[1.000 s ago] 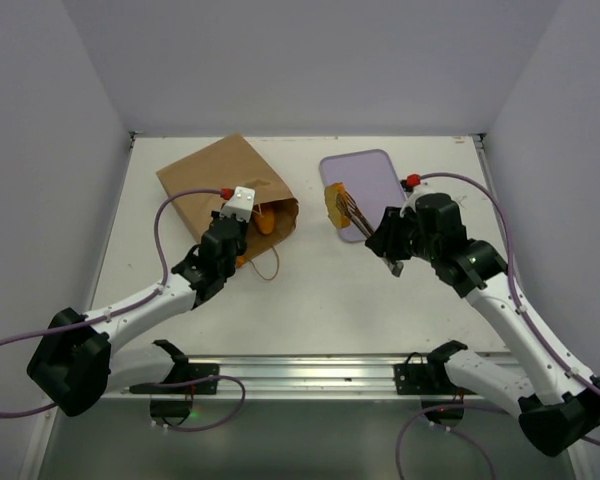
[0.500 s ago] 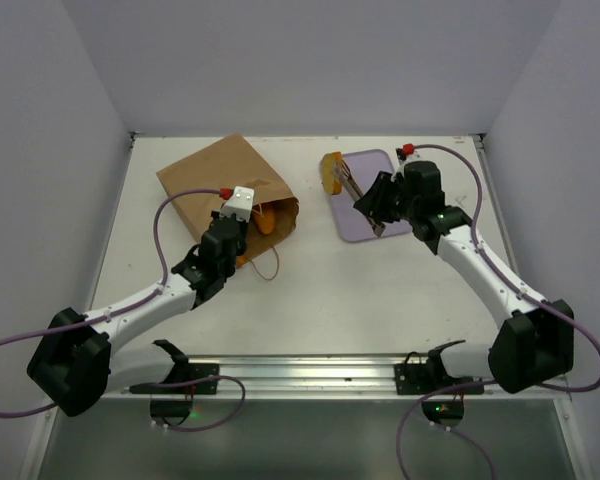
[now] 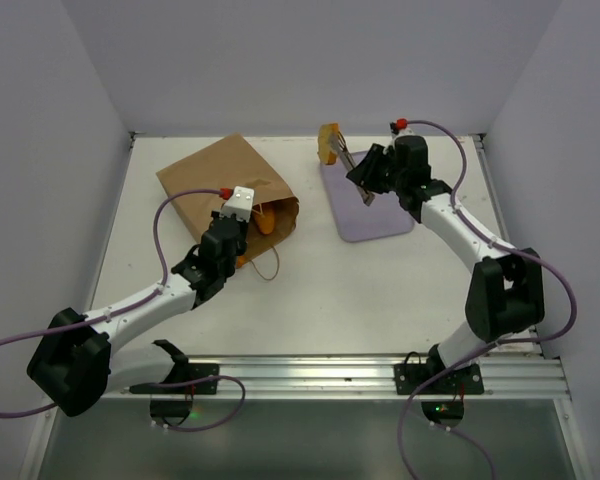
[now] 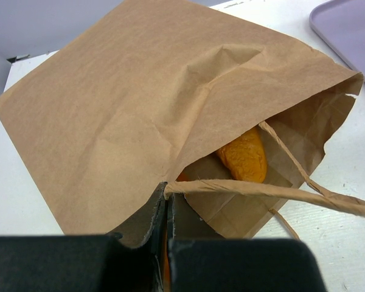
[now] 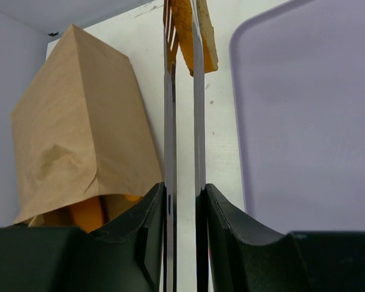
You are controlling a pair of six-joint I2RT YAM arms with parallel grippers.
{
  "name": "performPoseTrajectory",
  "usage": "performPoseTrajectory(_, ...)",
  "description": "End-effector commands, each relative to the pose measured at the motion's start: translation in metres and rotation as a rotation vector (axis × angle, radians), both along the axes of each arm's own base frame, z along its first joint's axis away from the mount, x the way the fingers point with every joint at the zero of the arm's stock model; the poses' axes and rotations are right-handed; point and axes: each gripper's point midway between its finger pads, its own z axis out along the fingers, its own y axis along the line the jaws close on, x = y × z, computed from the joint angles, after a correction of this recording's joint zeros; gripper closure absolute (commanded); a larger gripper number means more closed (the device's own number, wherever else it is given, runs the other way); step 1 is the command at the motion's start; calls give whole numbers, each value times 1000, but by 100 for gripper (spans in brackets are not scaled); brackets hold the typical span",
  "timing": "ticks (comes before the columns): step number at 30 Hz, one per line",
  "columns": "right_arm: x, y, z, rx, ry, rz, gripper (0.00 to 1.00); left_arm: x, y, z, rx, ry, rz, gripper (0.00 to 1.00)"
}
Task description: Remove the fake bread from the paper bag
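Right pincer point(image 3: 365, 178) farther back now, tight on tongs point(image 5: 168, 121), fake bread point(image 3: 328, 145) at their tips.

White tabletop point(image 3: 310, 290), faint specks near bag. Brown paper bag point(image 3: 215, 180) lying flat on it, creased, open mouth facing left fingers point(image 4: 143, 225), mouth edge touching them. String handle point(image 3: 271, 268) looped on tabletop just right of those fingers. Lavender tray point(image 3: 378, 212) flat on tabletop, ahead-right of right fingers point(image 5: 231, 225); bag ahead-left of them, apart from tray.
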Motion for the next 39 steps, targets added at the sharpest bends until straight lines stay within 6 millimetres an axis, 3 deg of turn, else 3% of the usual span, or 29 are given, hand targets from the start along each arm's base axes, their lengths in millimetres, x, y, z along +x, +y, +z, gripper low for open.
performPoseTrajectory(1, 30, -4, 22, 35, -100, -34, 73, 2, 0, 17, -74, -64, 19, 100)
performPoseTrajectory(8, 46, -3, -5, 41, -71, -25, 73, 3, 0, 17, -75, -65, 17, 100)
performPoseTrajectory(15, 45, -2, -27, 60, -39, -22, 72, 2, 0, 17, -74, -65, 17, 100)
performPoseTrajectory(22, 40, -9, -33, 35, -15, -44, 58, 3, -1, 18, -75, -66, 14, 100)
performPoseTrajectory(34, 35, -18, -43, 18, 5, -67, 57, 2, 0, 17, -70, -64, 13, 100)
performPoseTrajectory(39, 32, -33, -43, -33, 8, -117, 55, 3, -2, 17, -72, -63, 7, 100)
